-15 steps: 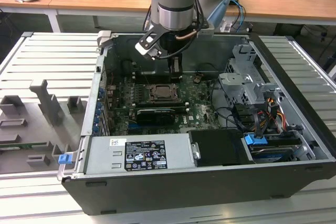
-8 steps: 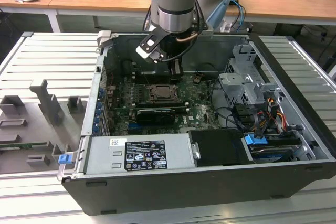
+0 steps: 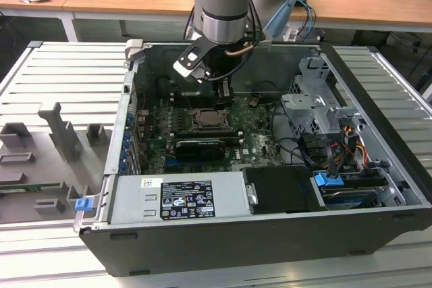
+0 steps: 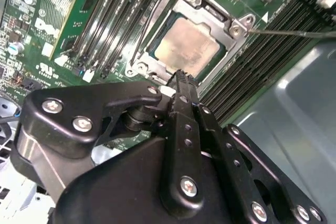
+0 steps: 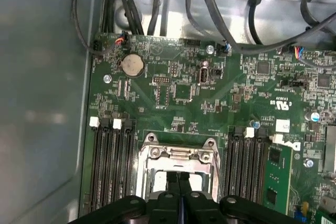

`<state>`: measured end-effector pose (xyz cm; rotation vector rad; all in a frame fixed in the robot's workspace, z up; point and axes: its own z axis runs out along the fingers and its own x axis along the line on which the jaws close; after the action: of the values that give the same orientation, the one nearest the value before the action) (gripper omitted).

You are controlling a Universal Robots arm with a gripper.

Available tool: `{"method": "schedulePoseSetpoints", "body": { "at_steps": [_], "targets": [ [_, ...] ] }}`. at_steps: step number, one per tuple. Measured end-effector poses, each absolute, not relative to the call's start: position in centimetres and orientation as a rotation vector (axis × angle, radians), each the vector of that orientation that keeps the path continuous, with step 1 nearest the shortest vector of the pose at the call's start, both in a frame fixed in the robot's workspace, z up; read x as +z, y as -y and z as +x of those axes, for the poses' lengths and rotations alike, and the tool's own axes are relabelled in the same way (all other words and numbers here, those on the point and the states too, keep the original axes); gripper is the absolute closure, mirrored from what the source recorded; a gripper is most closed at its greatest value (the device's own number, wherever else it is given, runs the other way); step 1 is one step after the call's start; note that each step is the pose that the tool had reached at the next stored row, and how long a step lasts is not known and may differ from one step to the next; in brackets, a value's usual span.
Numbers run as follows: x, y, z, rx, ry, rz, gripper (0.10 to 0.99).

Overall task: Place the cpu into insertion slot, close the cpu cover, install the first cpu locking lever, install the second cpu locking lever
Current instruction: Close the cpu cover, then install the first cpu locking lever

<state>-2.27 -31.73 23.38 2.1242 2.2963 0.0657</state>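
As the fingers press together w/ nothing between them in both wrist views, we read the pincer (image 4: 181, 78) as closed up & empty, its tip poised just over one edge of the socket. Right under it the cpu (image 4: 189, 45) sits in the socket, pale top showing thru the window of the cpu cover (image 4: 215, 17), which lies flat around it; a thin metal rod (image 4: 294, 33) juts from one socket corner. Outward, memory slots (image 5: 113, 156) flank the socket on the green motherboard (image 5: 184, 98), inside the open pc case (image 3: 378, 99) on the slatted worktop (image 3: 61, 72).
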Motion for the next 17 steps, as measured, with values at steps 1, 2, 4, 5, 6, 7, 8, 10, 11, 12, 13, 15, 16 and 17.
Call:
{"method": "schedulePoseSetpoints", "body": {
  "at_steps": [1,2,4,5,6,7,8,10,11,12,13,15,16,17],
  "targets": [
    [23.4,31.7,-2.4,0.066,-2.297,2.123,0.98],
    [23.4,31.7,-2.8,0.066,-2.298,2.122,0.98],
    [23.4,31.7,-3.3,0.066,-2.298,2.122,0.98],
    [23.4,31.7,-3.6,0.066,-2.298,2.122,0.98],
    [23.4,31.7,-3.7,0.066,-2.298,2.122,0.98],
    [23.4,31.7,-3.8,0.066,-2.298,2.122,0.98],
    [23.4,31.7,-3.9,0.066,-2.298,2.122,0.98],
    [23.4,31.7,-4.0,0.066,-2.298,2.122,0.98],
    [23.4,31.7,-4.1,0.066,-2.298,2.123,0.98],
    [23.4,31.7,-4.1,0.066,-2.298,2.123,0.98],
    [23.4,31.7,-4.1,0.066,-2.298,2.122,0.98],
    [23.4,31.7,-4.1,0.066,-2.298,2.123,0.98],
    [23.4,31.7,-4.1,0.066,-2.298,2.123,0.98],
    [23.4,31.7,-4.1,0.066,-2.298,2.123,0.98]
  ]
}}
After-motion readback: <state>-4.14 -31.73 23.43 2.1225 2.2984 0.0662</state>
